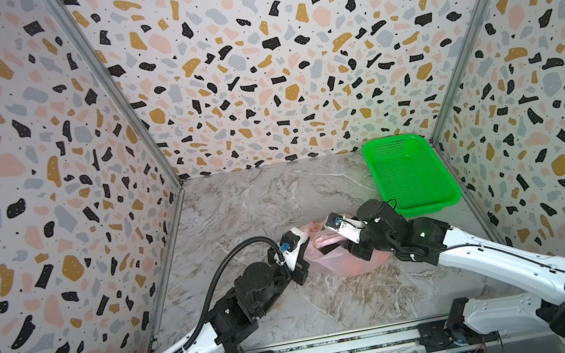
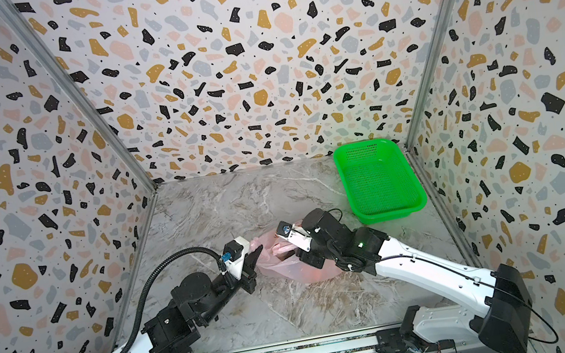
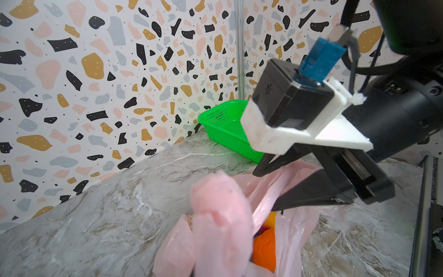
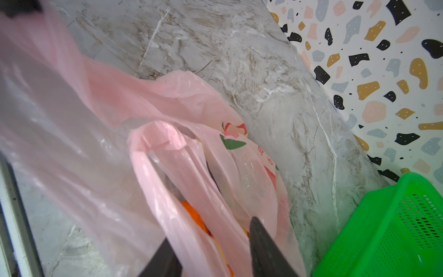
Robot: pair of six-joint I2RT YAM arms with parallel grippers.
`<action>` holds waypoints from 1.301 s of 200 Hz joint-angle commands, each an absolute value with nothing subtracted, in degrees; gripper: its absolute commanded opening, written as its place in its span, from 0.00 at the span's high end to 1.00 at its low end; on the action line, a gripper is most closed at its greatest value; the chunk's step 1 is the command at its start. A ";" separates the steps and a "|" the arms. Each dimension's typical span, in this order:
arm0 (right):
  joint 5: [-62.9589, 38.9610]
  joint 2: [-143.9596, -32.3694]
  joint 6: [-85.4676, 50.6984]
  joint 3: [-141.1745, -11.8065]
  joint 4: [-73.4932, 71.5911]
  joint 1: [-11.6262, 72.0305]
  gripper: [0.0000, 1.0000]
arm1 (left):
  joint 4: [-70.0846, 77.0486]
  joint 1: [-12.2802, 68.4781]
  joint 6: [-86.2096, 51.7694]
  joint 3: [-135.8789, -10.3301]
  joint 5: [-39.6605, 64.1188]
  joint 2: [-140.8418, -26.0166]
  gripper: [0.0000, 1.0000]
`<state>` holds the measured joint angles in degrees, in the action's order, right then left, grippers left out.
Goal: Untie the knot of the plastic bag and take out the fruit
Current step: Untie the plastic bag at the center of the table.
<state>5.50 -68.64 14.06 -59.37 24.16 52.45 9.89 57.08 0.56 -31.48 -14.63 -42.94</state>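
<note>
Both top views: stereo pair, high at 6 o'clock, facing 12 and down, far, near-identical whole-cell coverage. Wrist cams: close over the plastic bag (image 3: 292, 230), left aimed toward 1 o'clock; both share bag and green basket (image 4: 383, 227).

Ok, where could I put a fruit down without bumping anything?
Two bare patches of grey marble tabletop: one between the back wall and the thin pink plastic bag, beside the bright green perforated plastic basket; one between the bag and the front rail. The middle is crowded: the left arm and right arm meet at the bag.
</note>
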 commanded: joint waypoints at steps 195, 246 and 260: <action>11.33 -31.60 -57.88 -33.33 47.83 44.47 1.00 | 9.65 57.83 -3.43 -27.65 -23.72 -39.20 1.00; 8.62 -32.30 -61.21 -27.11 46.58 44.38 1.00 | 8.58 57.83 -3.47 -27.73 -26.05 -38.09 1.00; 8.31 -32.65 -61.28 -26.50 46.65 44.30 1.00 | 8.28 57.83 -3.34 -27.71 -26.98 -37.13 1.00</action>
<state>6.26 -31.92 -59.51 -28.49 39.16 44.99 6.81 58.65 -3.77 -27.73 -18.96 -39.90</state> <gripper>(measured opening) 0.048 0.047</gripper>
